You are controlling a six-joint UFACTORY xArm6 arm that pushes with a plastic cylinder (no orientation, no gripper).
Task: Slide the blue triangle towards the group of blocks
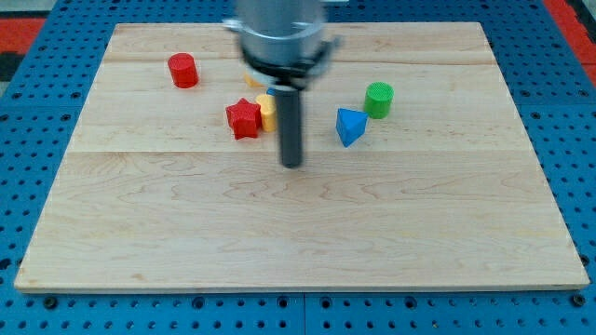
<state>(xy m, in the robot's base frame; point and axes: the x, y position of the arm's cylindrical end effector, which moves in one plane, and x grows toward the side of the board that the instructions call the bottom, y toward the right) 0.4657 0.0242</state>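
The blue triangle [349, 126] lies right of the board's middle, just below and left of a green cylinder [379, 99]. A red star-shaped block [243, 118] and a yellow block [267, 111] sit together left of centre. Another yellowish block [252, 81] peeks out behind the arm, mostly hidden. My tip [292, 164] sweeps low over the board, below and right of the red and yellow blocks and left of the blue triangle, touching none of them.
A red cylinder [182, 70] stands alone at the upper left. The wooden board [298, 233] lies on a blue perforated table [28, 186]. The arm's grey body [279, 37] covers part of the board's top middle.
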